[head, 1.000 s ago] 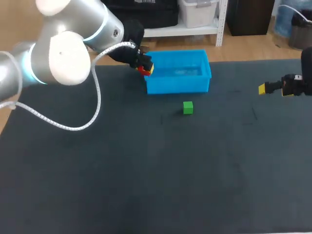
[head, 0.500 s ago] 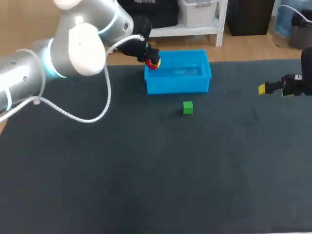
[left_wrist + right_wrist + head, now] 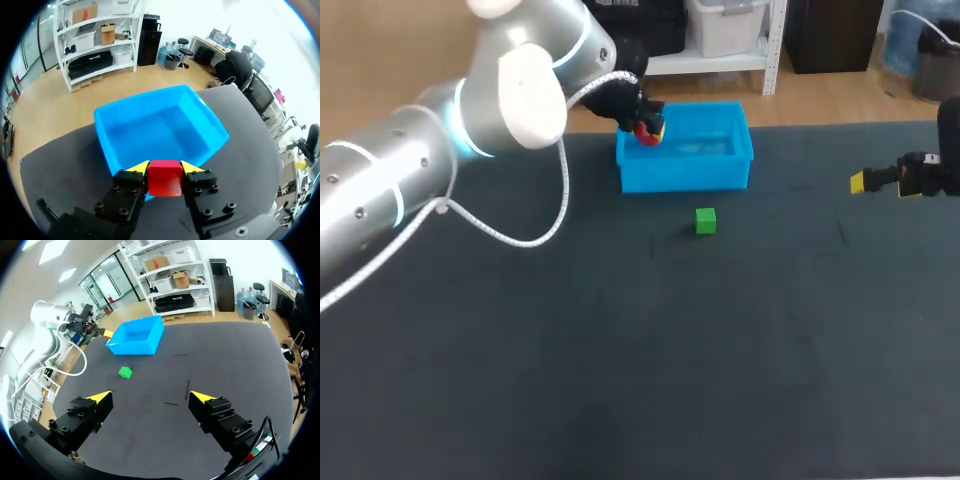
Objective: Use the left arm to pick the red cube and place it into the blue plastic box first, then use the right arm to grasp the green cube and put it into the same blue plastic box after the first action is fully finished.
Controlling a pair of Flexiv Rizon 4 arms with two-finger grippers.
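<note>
My left gripper (image 3: 649, 128) is shut on the red cube (image 3: 646, 130) and hangs over the left end of the blue plastic box (image 3: 685, 165). In the left wrist view the red cube (image 3: 165, 177) sits between the two yellow tips of the left gripper (image 3: 165, 168), above the near wall of the blue box (image 3: 159, 130), whose inside is bare. The green cube (image 3: 706, 221) lies on the table just in front of the box. My right gripper (image 3: 876, 181) stays open at the table's right side, far from the green cube (image 3: 125, 372) and with nothing between its fingers.
The dark table mat (image 3: 640, 340) stretches wide in front of the box and cube. In the right wrist view the blue box (image 3: 138, 337) and my left arm (image 3: 55, 325) show far ahead of the right gripper (image 3: 150, 401).
My left arm has carried the red cube to the right, from beside the box's left corner to above its left end. The right arm and the green cube have not moved.
</note>
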